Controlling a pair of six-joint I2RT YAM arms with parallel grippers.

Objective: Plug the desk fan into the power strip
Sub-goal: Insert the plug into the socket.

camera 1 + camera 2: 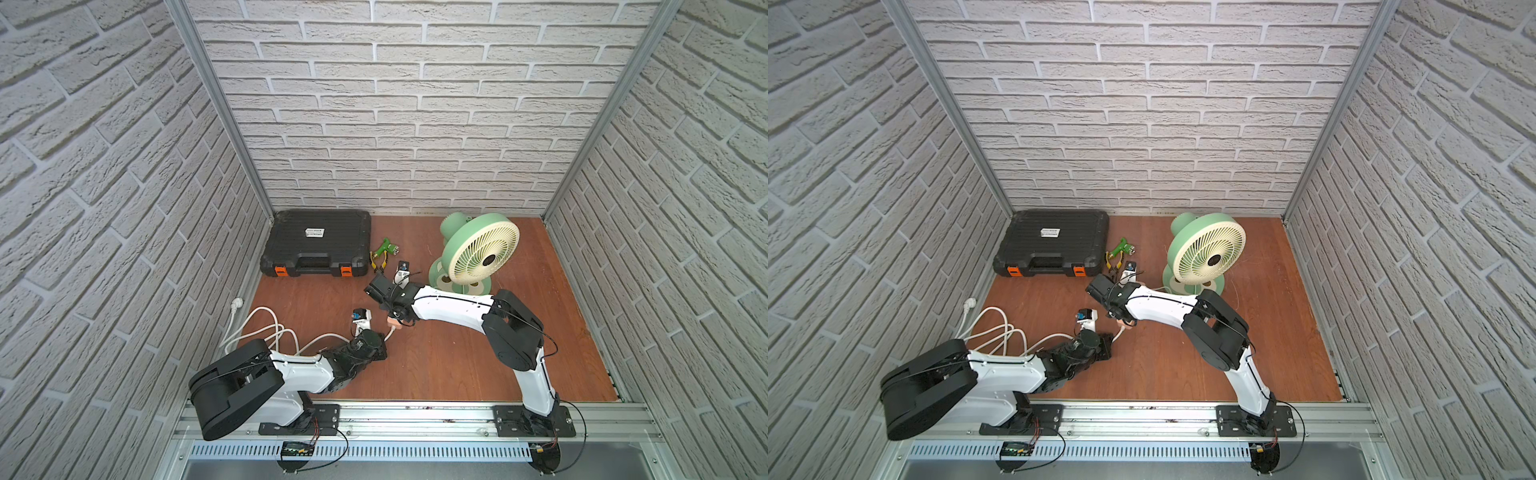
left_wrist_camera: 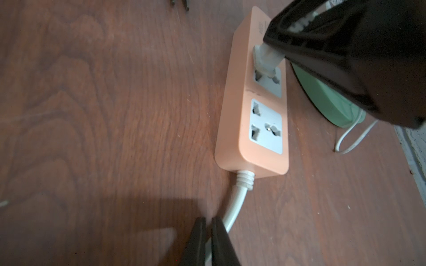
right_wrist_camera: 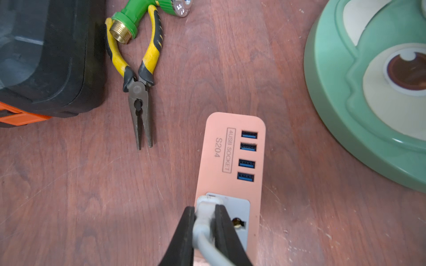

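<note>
— Where is the left arm (image 1: pixel 299 370)?
— It lies low and is stretched forward, with the wrist bent down. The left gripper (image 2: pixel 208 222) has its fingers drawn together, with only a slit between the tips.
— And the right arm (image 1: pixel 449 301)?
— Its elbow is raised, the forearm reaches inward toward the left one, and the wrist is tipped down. The right gripper (image 3: pixel 204 207) pinches a white plug (image 3: pixel 204 221) between both fingers.

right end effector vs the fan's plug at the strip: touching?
Touching. The right wrist view shows the right end effector with both fingers pressed against the sides of the white plug, at a socket of the power strip.
</note>
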